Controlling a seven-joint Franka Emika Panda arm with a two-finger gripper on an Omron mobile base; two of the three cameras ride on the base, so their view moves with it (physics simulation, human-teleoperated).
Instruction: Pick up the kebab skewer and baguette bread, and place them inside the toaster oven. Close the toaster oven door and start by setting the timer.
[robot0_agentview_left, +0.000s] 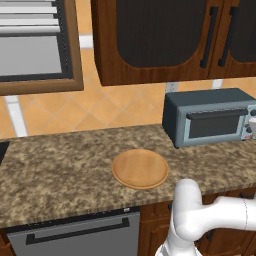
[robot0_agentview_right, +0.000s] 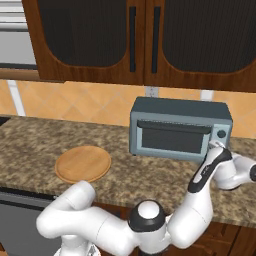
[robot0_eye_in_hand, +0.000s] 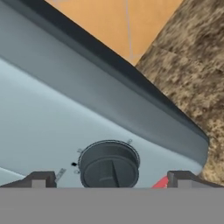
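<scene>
Jaws spread wide, holding nothing, flank the timer knob (robot0_eye_in_hand: 109, 165) on the closed toaster oven (robot0_agentview_right: 180, 129).

Toaster oven (robot0_eye_in_hand: 65, 118) front panel, close-up; dark dial (robot0_eye_in_hand: 109, 165) betw. spread gripper (robot0_eye_in_hand: 109, 179) tips; speckled tabletop (robot0_eye_in_hand: 192, 65), orange tiles (robot0_eye_in_hand: 127, 22) behind.

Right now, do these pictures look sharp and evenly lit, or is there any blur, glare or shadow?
Left base view: flat, even light, soft pixelated edges, no glare on the toaster oven door. Right base view: the same flat rendering, only faint shading under the wooden board. Hand view: very close, so the timer dial and gripper look coarse and blurry, and the picture is tilted.
</scene>
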